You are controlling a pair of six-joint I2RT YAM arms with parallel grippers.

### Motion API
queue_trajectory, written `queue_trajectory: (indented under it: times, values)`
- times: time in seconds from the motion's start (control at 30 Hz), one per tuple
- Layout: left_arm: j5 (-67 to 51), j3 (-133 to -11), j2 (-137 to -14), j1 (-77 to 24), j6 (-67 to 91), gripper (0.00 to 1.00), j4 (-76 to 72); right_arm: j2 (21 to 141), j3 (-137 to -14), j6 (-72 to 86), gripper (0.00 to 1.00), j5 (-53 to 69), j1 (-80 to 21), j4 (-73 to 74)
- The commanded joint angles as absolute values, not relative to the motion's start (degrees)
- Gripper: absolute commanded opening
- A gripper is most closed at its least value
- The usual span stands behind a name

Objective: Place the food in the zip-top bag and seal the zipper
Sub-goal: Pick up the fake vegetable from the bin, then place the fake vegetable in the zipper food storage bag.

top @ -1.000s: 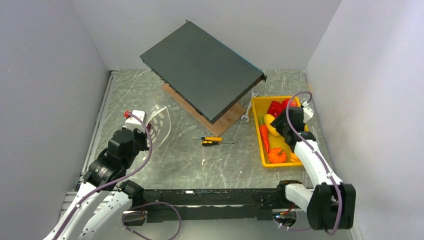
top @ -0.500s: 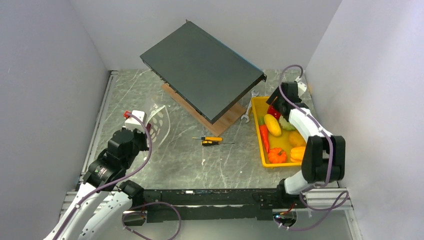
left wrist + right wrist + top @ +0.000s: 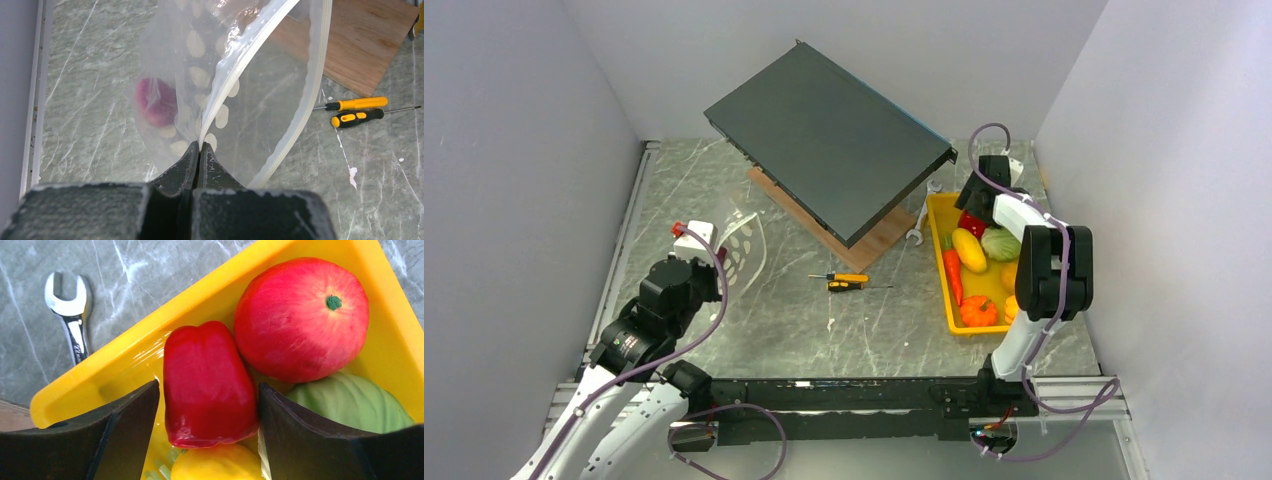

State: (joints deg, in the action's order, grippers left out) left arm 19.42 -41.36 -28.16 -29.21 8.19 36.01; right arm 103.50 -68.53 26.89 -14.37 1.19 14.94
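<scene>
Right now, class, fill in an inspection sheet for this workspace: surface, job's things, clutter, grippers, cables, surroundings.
Surface: grey marbled table.
Job's things: zip-top bag held up, zipper unsealed, one reddish piece inside; red pepper, red round fruit, green cabbage, carrot in yellow tray.
Clutter: screwdrivers, wrench, dark panel on wooden board.
Grippers: left gripper shut on the bag's mouth edge; right gripper open, jaws either side of the pepper.
Cables: purple cables along both arms.
Surroundings: pale walls on three sides.
</scene>
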Motion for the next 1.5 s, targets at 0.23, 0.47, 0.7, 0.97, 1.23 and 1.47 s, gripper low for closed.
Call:
queue_trajectory:
  times: [0.23,0.47,0.7,0.97,1.23,1.47]
  values:
    - [19.51,-41.67,-28.72,-29.32,7.91,0.0,34.19,100.39,-68.25,25.95,0.31,-15.91,1.52,16.5]
    - [19.09,-41.65,-29.11,-29.43,7.82,0.0,34.22,90.56,-66.93,27.94,0.12,-16.55,1.43,17.42]
    - [19.32,-41.7,-28.92,-29.38,7.99,0.0,34.26,71.08,-58.21,30.94,0.0,-21.55,1.55,10.66]
    - [19.38,-41.74,-29.1,-29.44,8.12,0.0,34.39,52.83,-56.26,34.42,0.0,-11.4,1.37,0.38]
    - [20.37,-41.71,-28.7,-29.39,8.53,0.0,34.57,53.67,-64.94,37.04,0.0,8.07,-6.51,-6.67]
    - [20.91,-41.79,-28.56,-29.44,8.85,0.0,34.78,61.06,-74.04,15.78,0.0,11.71,-39.86,-5.0]
